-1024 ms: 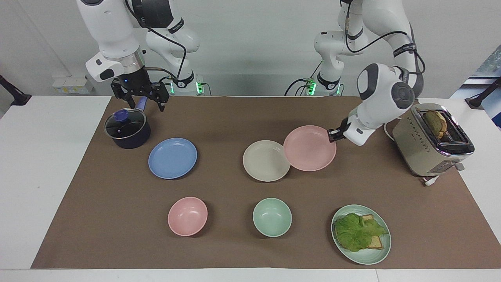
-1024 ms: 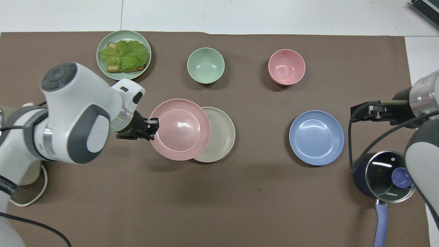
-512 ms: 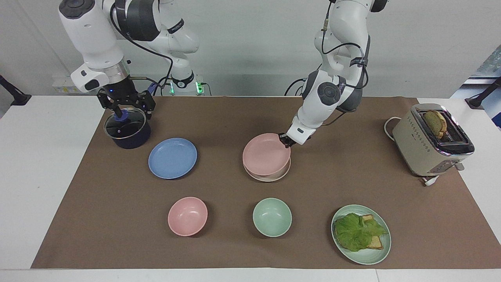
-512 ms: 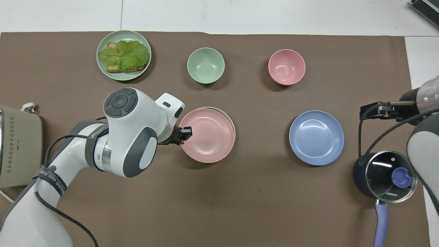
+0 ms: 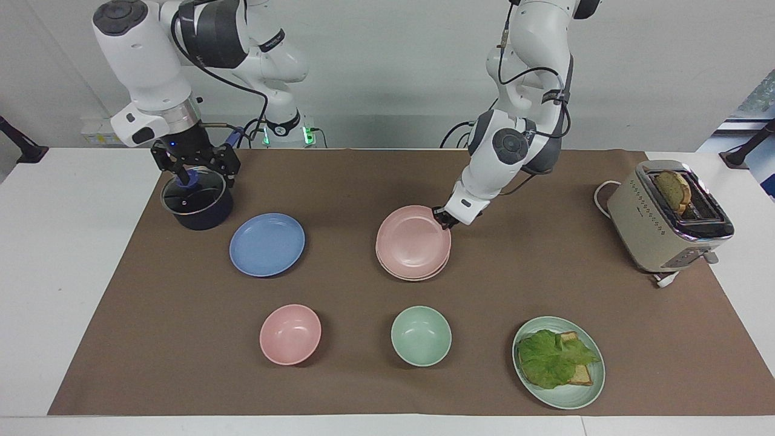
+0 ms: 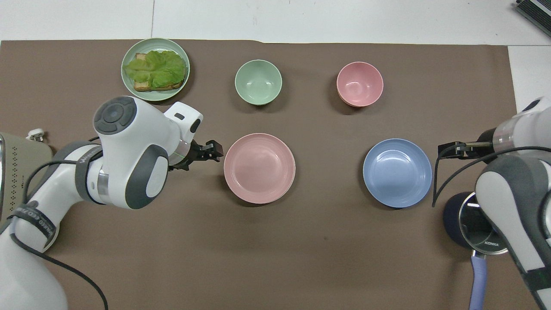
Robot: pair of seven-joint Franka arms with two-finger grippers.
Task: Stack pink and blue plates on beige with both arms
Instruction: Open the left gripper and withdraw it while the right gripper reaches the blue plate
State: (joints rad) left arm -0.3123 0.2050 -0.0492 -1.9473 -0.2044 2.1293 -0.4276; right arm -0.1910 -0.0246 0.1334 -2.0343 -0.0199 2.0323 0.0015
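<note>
The pale pink plate [image 5: 413, 241] [image 6: 259, 168] lies flat on the beige plate [image 5: 414, 278], which shows only as a thin rim under it. My left gripper [image 5: 445, 219] [image 6: 215, 150] hangs low beside the pink plate's rim, on the side toward the left arm's end of the table. It is open and off the plate. The blue plate [image 5: 267, 244] [image 6: 397, 172] rests alone on the mat toward the right arm's end. My right gripper [image 5: 183, 175] [image 6: 443, 149] hovers over the pot's lid, open and holding nothing.
A dark pot [image 5: 197, 203] with a glass lid stands beside the blue plate, nearer to the robots. A pink bowl [image 5: 290, 334], a green bowl [image 5: 421, 335] and a green plate [image 5: 569, 402] with a lettuce sandwich line the farthest row. A toaster [image 5: 669, 218] stands at the left arm's end.
My left gripper carried the pink plate over the beige plate, set it down flat, let go and drew back a little. My right arm shifted over the pot.
</note>
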